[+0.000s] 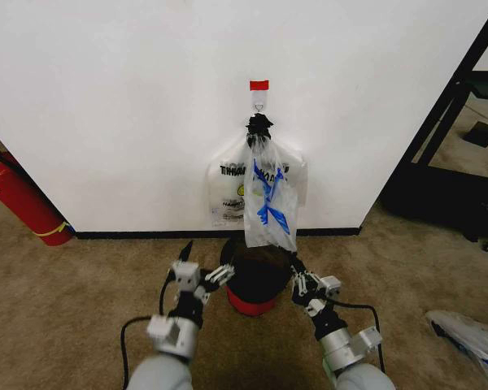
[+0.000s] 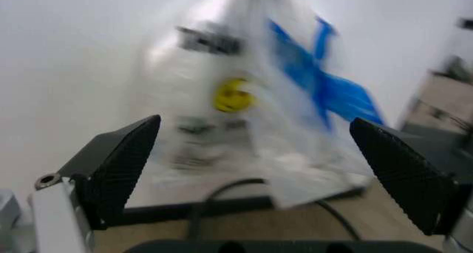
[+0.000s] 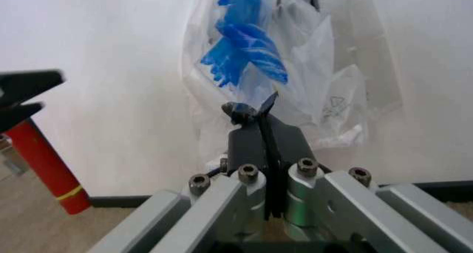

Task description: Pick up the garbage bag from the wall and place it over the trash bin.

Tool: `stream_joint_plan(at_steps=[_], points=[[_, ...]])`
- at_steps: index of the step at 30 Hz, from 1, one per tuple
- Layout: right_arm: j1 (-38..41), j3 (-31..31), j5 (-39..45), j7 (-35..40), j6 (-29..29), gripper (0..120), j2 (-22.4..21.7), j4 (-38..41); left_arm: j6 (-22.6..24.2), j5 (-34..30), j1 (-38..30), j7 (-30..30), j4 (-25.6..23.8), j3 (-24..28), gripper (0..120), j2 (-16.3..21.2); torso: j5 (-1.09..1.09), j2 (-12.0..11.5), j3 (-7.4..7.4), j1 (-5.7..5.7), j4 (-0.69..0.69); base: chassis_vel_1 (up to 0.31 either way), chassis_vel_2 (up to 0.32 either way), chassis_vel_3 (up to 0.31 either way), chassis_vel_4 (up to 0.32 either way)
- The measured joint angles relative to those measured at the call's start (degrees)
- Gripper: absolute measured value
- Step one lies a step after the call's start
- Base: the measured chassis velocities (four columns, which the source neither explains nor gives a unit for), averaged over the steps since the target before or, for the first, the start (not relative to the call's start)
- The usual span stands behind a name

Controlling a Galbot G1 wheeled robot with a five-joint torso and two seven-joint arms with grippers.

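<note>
Left gripper (image 1: 202,275): I have it raised low in front of the wall, just left of the trash bin; in its wrist view the two black pads (image 2: 122,164) stand wide apart with nothing between them.
Right gripper (image 1: 301,282): raised on the bin's other side, fingers pressed flat together and empty, pointing level at the hanging plastic.
Trash bin (image 1: 256,284): round, black with a red base, on the carpet against the wall, between my two grippers and directly under the bags.
Garbage bag (image 1: 270,199): translucent with blue patches, hanging from the hook (image 1: 259,102) under the red tape; its lower edge reaches nearly to the bin's rim. It lies over a fuller white bag (image 1: 228,191) on the same hook.
Wall (image 1: 114,106): plain white, black baseboard.
Handling, my read: very light, limp, crinkly film that will slide and bunch, and could tear at the hook.
Where to grip, my read: pinch the front bag's upper neck or side edge, clear of the white bag behind.
</note>
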Motion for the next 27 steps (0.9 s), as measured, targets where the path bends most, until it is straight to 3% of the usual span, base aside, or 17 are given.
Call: stream_joint_plan(at_steps=[2,6,9,14,21,24,27], points=[[-0.01,0.04,-0.02,0.01,0.0,0,0.01,-0.02,0.37,-0.47,-0.57,-0.09,0.0,0.32,100,0.31,0.0,0.0,0.0,0.0,0.0,0.0,0.0,0.0,0.0],[-0.85,0.58,-0.75,0.06,0.04,0,0.31,-0.16,6.9,-7.22,-15.4,-0.97,2.28,6.2,100,6.07,0.0,0.0,0.0,0.0,-0.04,0.0,0.0,0.0,0.0],[-1.91,0.75,-2.61,-0.13,0.57,0,0.68,-0.44,12.16,-13.11,-23.83,-3.16,2.27,8.58,100,9.11,0.01,0.0,0.0,0.0,0.01,0.0,0.0,0.0,0.0],[-2.45,0.85,-2.89,-0.22,0.88,0,0.79,-0.71,16.65,-18.04,-30.37,-4.72,1.53,12.15,98,11.09,0.01,0.0,0.0,0.0,0.0,0.0,0.0,0.0,0.0],[-2.19,1.0,-2.9,-0.22,0.95,0,0.94,-0.72,18.15,-16.27,-36.74,-3.26,2.25,20.95,94,12.99,0.01,0.0,0.0,0.0,0.01,0.0,0.0,0.0,0.0],[-2.77,1.62,-2.9,-0.25,0.95,0,0.98,-0.19,18.12,-11.92,-39.33,-2.36,5.52,25.12,91,11.53,0.01,0.0,-0.01,-0.01,0.01,0.0,0.0,0.0,0.0],[-3.11,1.97,-2.9,-0.34,0.99,0,0.94,-0.09,18.07,-11.67,-40.36,-2.4,6.44,25.74,86,10.73,0.01,0.01,-0.01,-0.01,0.01,0.0,0.0,0.0,0.0]])
